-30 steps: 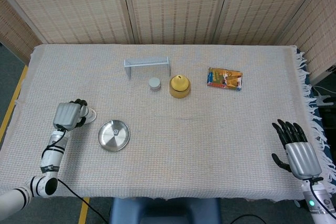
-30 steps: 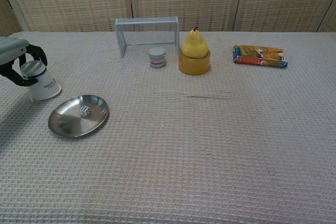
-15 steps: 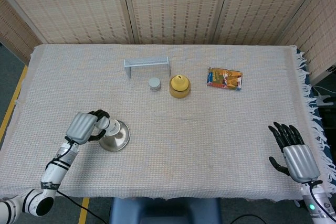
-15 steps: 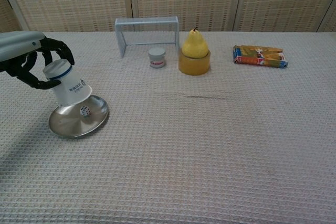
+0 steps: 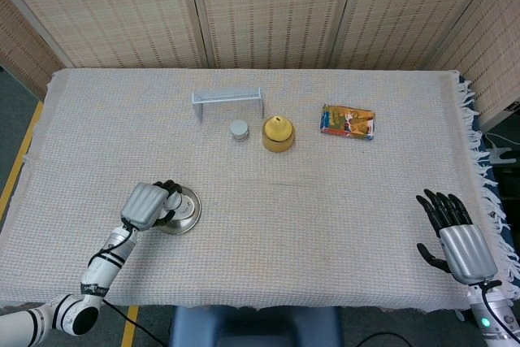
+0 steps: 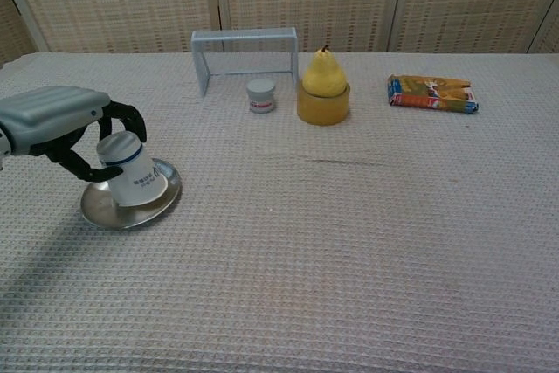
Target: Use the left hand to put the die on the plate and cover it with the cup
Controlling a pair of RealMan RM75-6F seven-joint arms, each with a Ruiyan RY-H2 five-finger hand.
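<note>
My left hand [image 6: 61,124] [image 5: 148,205] grips an upside-down white paper cup [image 6: 133,173] and holds it, slightly tilted, on the silver plate [image 6: 166,196] [image 5: 192,213] at the table's front left. The die is hidden; the cup stands where it lay on the plate. In the head view the hand covers part of the cup. My right hand [image 5: 457,236] hovers open at the table's front right edge, fingers spread, holding nothing.
At the back stand a small light-blue goal frame [image 6: 244,54], a small white jar [image 6: 260,95], and a yellow pear on a yellow ring [image 6: 323,85]. An orange snack packet [image 6: 433,93] lies at the back right. A fringe edges the cloth's right side.
My left hand carried the cup from the table left of the plate rightward and down onto the plate, over the die, which no longer shows. The right hand barely moved.
</note>
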